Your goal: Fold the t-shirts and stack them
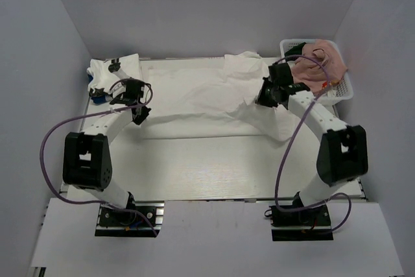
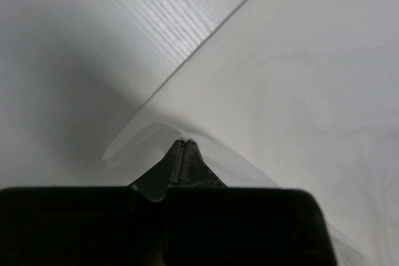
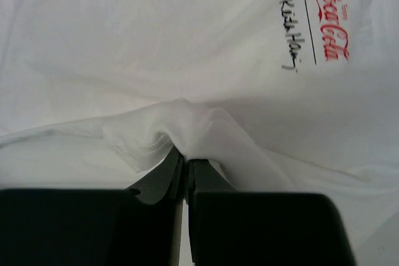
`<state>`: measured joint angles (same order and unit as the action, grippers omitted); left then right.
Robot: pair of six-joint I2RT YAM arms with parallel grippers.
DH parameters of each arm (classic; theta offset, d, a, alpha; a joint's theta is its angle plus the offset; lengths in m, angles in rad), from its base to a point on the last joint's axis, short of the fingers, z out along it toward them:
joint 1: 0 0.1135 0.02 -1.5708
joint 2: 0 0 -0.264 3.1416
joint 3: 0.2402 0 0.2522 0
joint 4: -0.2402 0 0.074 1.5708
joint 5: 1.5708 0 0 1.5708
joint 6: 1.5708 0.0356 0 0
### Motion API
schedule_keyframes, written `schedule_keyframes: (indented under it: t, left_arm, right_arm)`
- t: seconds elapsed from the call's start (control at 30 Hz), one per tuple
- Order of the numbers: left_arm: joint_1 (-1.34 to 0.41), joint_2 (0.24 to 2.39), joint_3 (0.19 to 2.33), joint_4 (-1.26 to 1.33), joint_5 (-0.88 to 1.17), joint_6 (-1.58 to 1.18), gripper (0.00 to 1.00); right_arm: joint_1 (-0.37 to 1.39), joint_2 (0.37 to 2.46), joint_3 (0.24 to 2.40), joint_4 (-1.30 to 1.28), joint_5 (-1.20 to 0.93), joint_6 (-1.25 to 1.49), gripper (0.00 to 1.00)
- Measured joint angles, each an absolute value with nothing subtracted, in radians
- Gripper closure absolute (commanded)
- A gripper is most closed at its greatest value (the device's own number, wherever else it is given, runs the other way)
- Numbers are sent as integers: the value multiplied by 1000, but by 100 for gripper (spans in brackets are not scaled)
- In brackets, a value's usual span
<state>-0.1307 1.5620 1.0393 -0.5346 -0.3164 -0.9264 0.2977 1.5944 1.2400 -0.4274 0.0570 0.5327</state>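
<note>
While between the fingers, t-shirt edge.

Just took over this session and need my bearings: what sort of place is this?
Probably a lab test cell, not a home: plain walls box in the table, two arms are bolted at its near edge, and the left pincer and right pincer pinch one white shirt.

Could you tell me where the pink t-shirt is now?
In the top view, the pink t-shirt lies heaped in the white basket at the table's far right corner, beyond the right gripper.
</note>
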Motion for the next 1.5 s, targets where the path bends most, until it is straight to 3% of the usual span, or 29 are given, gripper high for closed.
schedule_keyframes:
  t: [0.03,0.07,0.1,0.13,0.17,0.23,0.33,0.43,0.47,0.5,0.6,0.87,1.13,1.2,1.23,1.27,1.3,1.33,1.5]
  left_arm:
    - [-128,1582,1050,-520,-316,-917,100]
    - [-126,1610,1068,-506,-318,-905,89]
    - [-123,1636,1085,-496,-321,-896,70]
    - [-121,1667,1107,-492,-324,-883,45]
    - [-119,1702,1135,-493,-331,-878,1]
    - [-109,1765,1191,-492,-338,-873,0]
    - [-93,1827,1256,-498,-345,-856,0]
    - [-84,1827,1270,-496,-336,-831,0]
    - [-82,1822,1269,-495,-326,-824,0]
    - [-82,1816,1267,-494,-316,-818,0]
    - [-82,1776,1230,-472,-276,-786,0]
    - [-96,1708,1135,-419,-125,-701,0]
    - [-100,1720,1005,-298,56,-654,0]
    - [-100,1724,1004,-277,68,-651,0]
    - [-100,1728,1004,-268,70,-651,0]
    - [-100,1730,1004,-262,70,-650,0]
    - [-100,1730,1004,-258,70,-650,0]
    - [-100,1730,1004,-257,68,-650,0]
    - [-101,1731,1004,-257,60,-649,0]
  right_arm:
    - [292,1634,1273,-427,55,517,100]
    - [287,1685,1314,-427,51,502,100]
    - [282,1726,1350,-426,50,485,94]
    - [277,1780,1395,-426,46,467,87]
    - [271,1833,1443,-427,44,453,74]
    - [260,1950,1565,-466,42,403,51]
    - [249,2096,1741,-496,70,324,44]
    - [247,2134,1783,-502,105,247,32]
    - [247,2127,1776,-506,112,226,24]
    - [247,2115,1758,-504,113,207,10]
    - [249,2001,1592,-471,103,167,10]
    - [236,1584,1115,-411,143,160,10]
    - [179,1630,1073,-388,181,154,13]
    - [161,1662,1085,-392,176,147,31]
    - [154,1674,1090,-393,173,141,49]
    - [147,1686,1096,-393,168,141,85]
    - [139,1693,1100,-393,162,136,94]
    - [134,1697,1103,-393,155,139,100]
    - [116,1702,1127,-385,167,139,100]
